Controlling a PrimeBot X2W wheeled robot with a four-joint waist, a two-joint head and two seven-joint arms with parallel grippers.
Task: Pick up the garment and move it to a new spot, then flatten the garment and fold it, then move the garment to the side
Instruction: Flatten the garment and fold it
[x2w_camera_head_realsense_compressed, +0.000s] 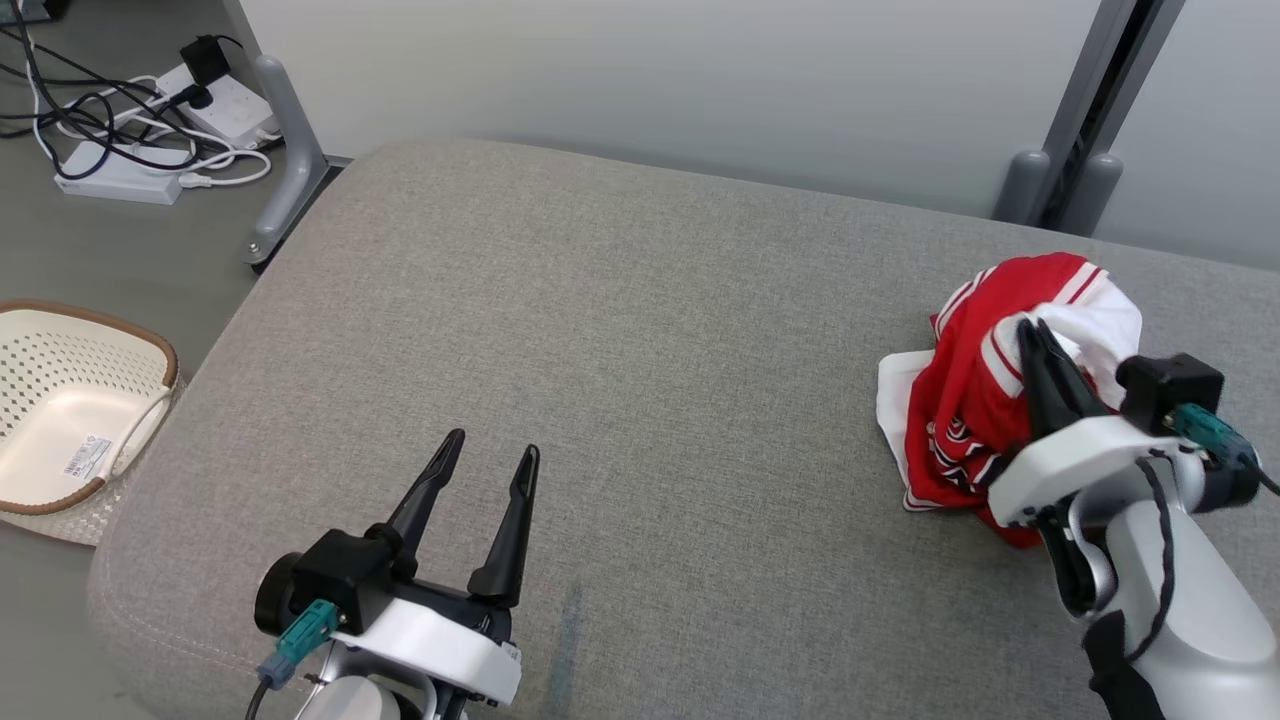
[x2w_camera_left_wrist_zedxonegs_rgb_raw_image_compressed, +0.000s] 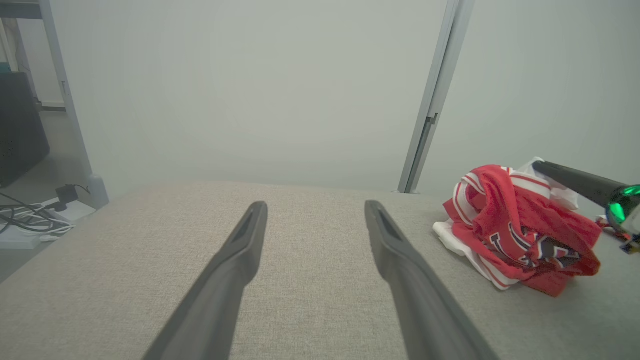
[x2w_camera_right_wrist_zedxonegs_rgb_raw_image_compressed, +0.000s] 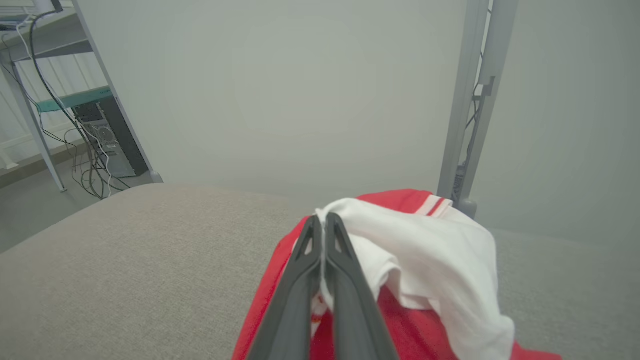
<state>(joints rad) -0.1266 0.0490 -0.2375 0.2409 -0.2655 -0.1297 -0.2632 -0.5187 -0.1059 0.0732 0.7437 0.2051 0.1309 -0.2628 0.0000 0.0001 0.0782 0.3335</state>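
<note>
A crumpled red and white garment lies bunched at the right side of the grey cushioned surface. My right gripper is shut on a white fold at the top of the heap; in the right wrist view its fingertips pinch that cloth. The garment drapes to the right of the fingers. From the left wrist the garment sits at the right with a right finger reaching into it. My left gripper is open over bare cushion at the lower left, holding nothing; its fingers spread wide.
A cream perforated basket sits on the floor off the cushion's left edge. Power strips and tangled cables lie at the far left. Grey frame posts stand behind the cushion against a pale wall.
</note>
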